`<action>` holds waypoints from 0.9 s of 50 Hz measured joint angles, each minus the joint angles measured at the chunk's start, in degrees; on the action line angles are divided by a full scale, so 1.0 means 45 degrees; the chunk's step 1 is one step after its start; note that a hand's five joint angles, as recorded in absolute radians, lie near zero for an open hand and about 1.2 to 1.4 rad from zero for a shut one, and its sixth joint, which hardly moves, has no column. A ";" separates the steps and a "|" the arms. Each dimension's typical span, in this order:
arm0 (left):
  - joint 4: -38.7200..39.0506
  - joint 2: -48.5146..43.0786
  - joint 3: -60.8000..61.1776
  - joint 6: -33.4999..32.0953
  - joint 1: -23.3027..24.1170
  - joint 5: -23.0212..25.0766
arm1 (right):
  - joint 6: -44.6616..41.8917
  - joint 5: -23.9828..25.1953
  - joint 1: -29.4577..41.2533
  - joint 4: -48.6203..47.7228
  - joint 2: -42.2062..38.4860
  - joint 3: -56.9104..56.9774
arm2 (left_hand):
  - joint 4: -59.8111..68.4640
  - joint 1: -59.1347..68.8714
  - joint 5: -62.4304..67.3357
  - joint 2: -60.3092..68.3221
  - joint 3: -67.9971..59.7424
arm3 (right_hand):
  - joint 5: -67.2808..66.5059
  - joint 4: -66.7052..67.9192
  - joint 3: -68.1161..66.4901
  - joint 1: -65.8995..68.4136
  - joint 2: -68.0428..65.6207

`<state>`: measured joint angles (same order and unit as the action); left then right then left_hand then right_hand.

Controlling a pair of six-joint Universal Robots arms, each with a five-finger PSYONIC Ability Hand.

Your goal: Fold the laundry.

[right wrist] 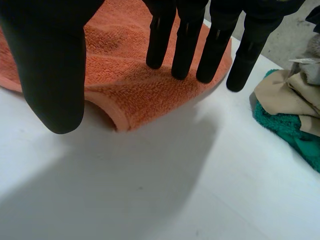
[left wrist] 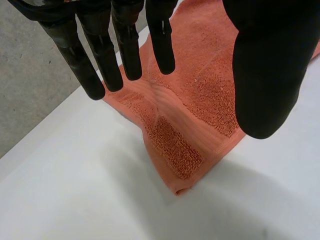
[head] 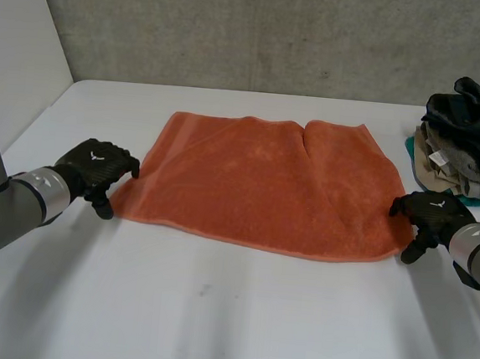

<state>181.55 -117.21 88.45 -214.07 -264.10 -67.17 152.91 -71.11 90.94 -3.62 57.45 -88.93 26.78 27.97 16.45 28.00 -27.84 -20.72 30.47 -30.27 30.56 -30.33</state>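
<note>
An orange towel (head: 265, 182) lies spread flat on the white table (head: 212, 311), with a small crease at its far edge. My left hand (head: 96, 167) hovers at the towel's near left corner, fingers straight and thumb apart, holding nothing. In the left wrist view that corner (left wrist: 175, 165) lies on the table under the left hand (left wrist: 265, 75). My right hand (head: 429, 214) is at the towel's near right corner, also open. In the right wrist view the corner (right wrist: 125, 107) curls up slightly between the thumb and fingers of the right hand (right wrist: 50, 65), untouched.
A pile of laundry (head: 466, 140) in dark, beige and teal cloth sits at the table's back right, just beyond my right hand; it is also beside the fingers as laundry (right wrist: 295, 110). A grey wall (head: 253, 29) stands behind the table.
</note>
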 measured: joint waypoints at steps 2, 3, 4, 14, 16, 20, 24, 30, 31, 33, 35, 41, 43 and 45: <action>0.0010 -0.0023 -0.0013 -0.0053 -0.0036 0.0003 | -0.0032 0.0029 0.0033 -0.0413 -0.0289 0.0087 | 0.0000 0.0000 0.0000 0.0000 0.0000 | -0.0881 0.0888 -0.0937 0.0930 -0.0942; 0.0021 -0.0029 -0.0021 -0.0059 -0.0045 -0.0001 | -0.0034 0.0027 0.0050 -0.0570 -0.0407 0.0141 | 0.0000 0.0000 -0.0001 0.0000 0.0000 | -0.1232 0.1268 -0.1326 0.1306 -0.1340; 0.0027 -0.0031 -0.0027 -0.0058 -0.0049 -0.0004 | -0.0032 0.0024 0.0055 -0.0632 -0.0453 0.0162 | 0.0000 0.0000 0.0000 0.0000 0.0001 | -0.1495 0.1538 -0.1601 0.1644 -0.1726; 0.0303 -0.0328 -0.0164 -0.0030 -0.0023 -0.0055 | 0.0375 -0.0142 0.0098 -0.1978 -0.0571 0.0482 | -0.0039 0.0000 0.0000 -0.0025 0.0001 | -0.8054 0.8449 -0.8353 0.7790 -0.8314; 0.0350 -0.0496 -0.0240 -0.0068 -0.0001 -0.0057 | 0.0437 -0.0145 0.0123 -0.2012 -0.0249 0.0431 | -0.0044 0.0000 0.0000 -0.0056 0.0001 | -0.8054 0.8450 -0.8353 0.7790 -0.8314; 0.0347 -0.0863 -0.0447 -0.0182 0.0046 -0.0057 | 0.0463 -0.0154 0.0280 -0.1782 0.0668 0.0305 | -0.0042 0.0000 0.0002 -0.0056 0.0000 | -0.8054 0.8450 -0.8354 0.7790 -0.8314; 0.0260 -0.1199 -0.0671 -0.0326 0.0104 -0.0054 | 0.0486 -0.0157 0.0497 -0.1305 0.1589 0.0238 | 0.0124 0.0083 0.0223 0.0031 -0.0077 | -0.8054 0.8451 -0.8354 0.7790 -0.8314; -0.0051 -0.1738 -0.1093 -0.0687 0.0310 -0.0060 | 0.0644 -0.0162 0.0861 -0.0532 0.2573 0.0306 | 0.1594 0.1316 0.1649 0.1215 -0.1257 | -0.8054 0.8454 -0.8354 0.7790 -0.8314; -0.0096 -0.1818 -0.1160 -0.0759 0.0351 -0.0069 | 0.0663 -0.0164 0.0901 -0.0471 0.2617 0.0330 | 0.1626 0.1316 0.1680 0.1235 -0.1271 | -0.8055 0.8454 -0.8354 0.7790 -0.8314; -0.0176 -0.1992 -0.1311 -0.0923 0.0443 -0.0106 | 0.0693 -0.0169 0.0970 -0.0378 0.2658 0.0384 | 0.1631 0.1316 0.1679 0.1238 -0.1271 | -0.8054 0.8455 -0.8354 0.7790 -0.8314; -0.0221 -0.2149 -0.1462 -0.1068 0.0531 -0.0169 | 0.0708 -0.0175 0.1018 -0.0324 0.2642 0.0426 | 0.1631 0.1316 0.1678 0.1238 -0.1271 | -0.8054 0.8456 -0.8354 0.7790 -0.8314; -0.0276 -0.2759 -0.2083 -0.1534 0.0875 -0.0661 | 0.0705 -0.0192 0.1085 -0.0292 0.2381 0.0486 | 0.1631 0.1316 0.1679 0.1286 -0.1271 | -0.8054 0.8457 -0.8354 0.7790 -0.8314; -0.0277 -0.2886 -0.2231 -0.1617 0.0946 -0.0809 | 0.0698 -0.0193 0.1087 -0.0297 0.2322 0.0482 | 0.1661 0.1367 0.1716 0.1335 -0.1320 | -0.8054 0.8458 -0.8354 0.7790 -0.8314; -0.0282 -0.3133 -0.2498 -0.1754 0.1065 -0.1066 | 0.0683 -0.0193 0.1085 -0.0301 0.2219 0.0456 | 0.1997 0.1754 0.2055 0.1668 -0.1701 | -0.8054 0.8459 -0.8354 0.7790 -0.8314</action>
<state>180.28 -131.31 77.21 -221.96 -259.31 -71.97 155.98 -71.98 95.82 -4.97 67.43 -86.88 35.76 35.86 25.70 35.51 -35.50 -56.96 68.53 -67.87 65.62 -67.75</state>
